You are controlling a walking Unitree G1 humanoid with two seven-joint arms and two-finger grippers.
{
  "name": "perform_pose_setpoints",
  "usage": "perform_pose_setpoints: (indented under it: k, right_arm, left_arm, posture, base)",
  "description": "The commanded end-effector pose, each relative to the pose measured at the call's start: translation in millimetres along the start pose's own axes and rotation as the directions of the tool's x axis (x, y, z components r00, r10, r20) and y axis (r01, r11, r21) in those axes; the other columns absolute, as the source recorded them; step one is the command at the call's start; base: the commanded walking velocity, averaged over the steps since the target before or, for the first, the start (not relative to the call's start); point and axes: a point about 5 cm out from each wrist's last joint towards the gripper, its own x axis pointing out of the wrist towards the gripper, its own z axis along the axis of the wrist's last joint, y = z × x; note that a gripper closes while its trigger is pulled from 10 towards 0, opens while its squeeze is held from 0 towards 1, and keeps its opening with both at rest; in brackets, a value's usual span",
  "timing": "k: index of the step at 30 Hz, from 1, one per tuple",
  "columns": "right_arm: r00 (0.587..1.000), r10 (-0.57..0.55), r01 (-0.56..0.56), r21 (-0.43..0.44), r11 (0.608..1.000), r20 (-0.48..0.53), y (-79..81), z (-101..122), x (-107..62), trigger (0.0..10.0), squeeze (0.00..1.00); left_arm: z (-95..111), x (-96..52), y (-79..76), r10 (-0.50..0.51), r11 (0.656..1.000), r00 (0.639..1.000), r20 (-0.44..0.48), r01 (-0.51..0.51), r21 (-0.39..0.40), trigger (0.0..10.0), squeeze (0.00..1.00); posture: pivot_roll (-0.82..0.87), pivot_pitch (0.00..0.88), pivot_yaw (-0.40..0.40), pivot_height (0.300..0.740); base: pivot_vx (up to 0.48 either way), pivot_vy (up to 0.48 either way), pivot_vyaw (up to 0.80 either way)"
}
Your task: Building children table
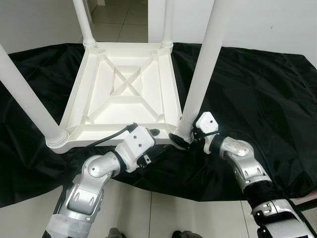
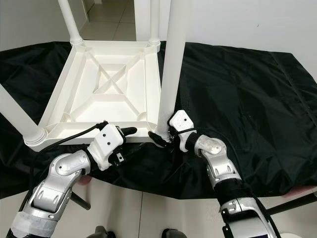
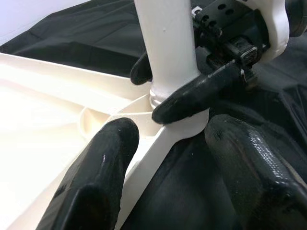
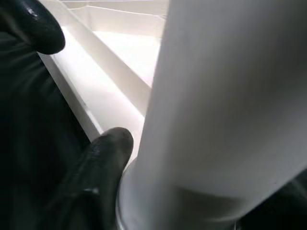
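A white children's table (image 1: 124,89) lies upside down on a black cloth (image 1: 257,84), its legs pointing up. My right gripper (image 1: 182,138) is shut on the base of the near right leg (image 1: 203,64), where the leg meets the corner socket. In the left wrist view its black fingers (image 3: 192,96) wrap that leg (image 3: 168,43). My left gripper (image 1: 153,134) is at the table's near rim beside that corner. It is open, one finger (image 3: 96,177) over the underside and the other outside the rim (image 3: 158,148).
Three more legs stand at the near left (image 1: 29,94), far left (image 1: 84,22) and far right (image 1: 168,22) corners. The cloth's front edge ends at a pale tiled floor (image 1: 163,213). A white wall (image 1: 267,20) lies behind on the right.
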Motion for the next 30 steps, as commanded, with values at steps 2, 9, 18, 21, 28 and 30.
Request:
perform_pose_setpoints:
  k: [2, 9, 18, 21, 28, 30]
  right_arm:
    - [0.999, 0.020, -0.020, 0.000, 1.000, -0.033, -4.8, -8.1, -7.6, 0.0, 0.00]
    - [0.998, 0.043, -0.042, 0.048, 0.998, -0.036, -7.0, -11.1, -12.8, 10.0, 0.00]
    - [0.999, -0.038, 0.037, 0.114, 0.993, 0.009, -6.0, -8.3, -11.6, 10.0, 0.00]
    - [0.996, -0.080, 0.074, 0.135, 0.988, 0.037, -0.8, -6.2, -9.8, 10.0, 0.00]
    - [0.974, -0.228, 0.222, 0.168, 0.960, 0.016, 10.0, -11.0, -3.9, 10.0, 0.00]
    - [0.966, -0.257, 0.252, 0.173, 0.952, 0.008, 12.7, -13.0, -2.9, 10.0, 0.00]
  left_arm:
    - [-3.0, -2.3, 2.7, 0.074, 0.997, 0.997, -0.019, -0.074, -0.005, 10.0, 0.00]
    - [-3.2, -1.4, 1.8, 0.079, 0.997, 0.997, -0.018, -0.079, -0.013, 10.0, 0.00]
    - [-2.9, -0.7, 3.6, 0.079, 0.997, 0.997, -0.015, -0.079, -0.011, 10.0, 0.00]
    - [-3.0, -0.5, 3.9, 0.078, 0.997, 0.997, -0.015, -0.078, -0.010, 10.0, 0.00]
    - [-2.1, 1.9, 0.8, 0.064, 0.998, 0.998, -0.009, -0.064, -0.016, 10.0, 0.00]
    - [-1.8, 2.0, 0.2, 0.062, 0.998, 0.998, -0.008, -0.062, -0.017, 10.0, 0.00]
  posture:
    - [-0.01, 0.101, 0.025, 0.740]
    - [-0.02, 0.105, 0.023, 0.740]
    - [-0.03, 0.105, 0.027, 0.740]
    - [-0.03, 0.106, 0.028, 0.740]
    - [-0.05, 0.114, 0.032, 0.740]
    - [-0.05, 0.117, 0.032, 0.740]
  base:
    - [0.000, 0.000, 0.00]
    - [0.000, 0.000, 0.00]
    - [0.000, 0.000, 0.00]
    - [0.000, 0.000, 0.00]
    - [0.000, 0.000, 0.00]
    - [0.000, 0.000, 0.00]
